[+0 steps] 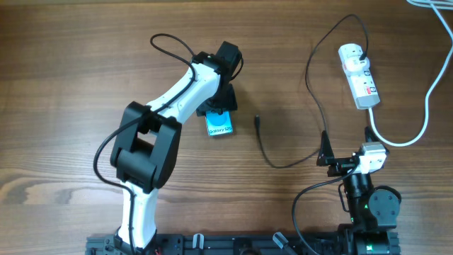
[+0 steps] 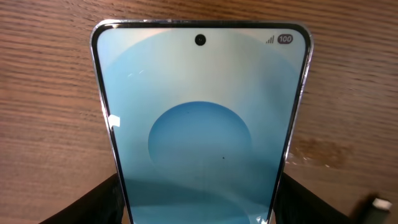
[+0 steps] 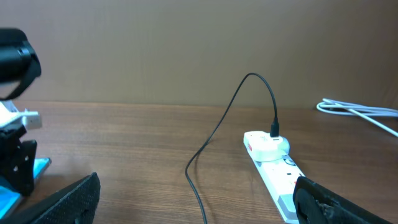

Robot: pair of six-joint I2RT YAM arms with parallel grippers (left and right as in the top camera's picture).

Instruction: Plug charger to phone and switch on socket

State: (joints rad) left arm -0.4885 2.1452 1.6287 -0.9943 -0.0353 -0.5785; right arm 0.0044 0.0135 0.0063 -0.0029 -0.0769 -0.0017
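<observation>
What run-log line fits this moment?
left gripper: shut on cyan-screen smartphone | right gripper: open | thin black charger cable: tip apart from smartphone

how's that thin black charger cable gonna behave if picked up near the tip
Probably floppy: the thin black charger cable lies in loose curves, so it should sag from a grasp. Likely light, so its small connector tip may swing. Its far end sits in the white power strip, so pulling might drag that.
</observation>
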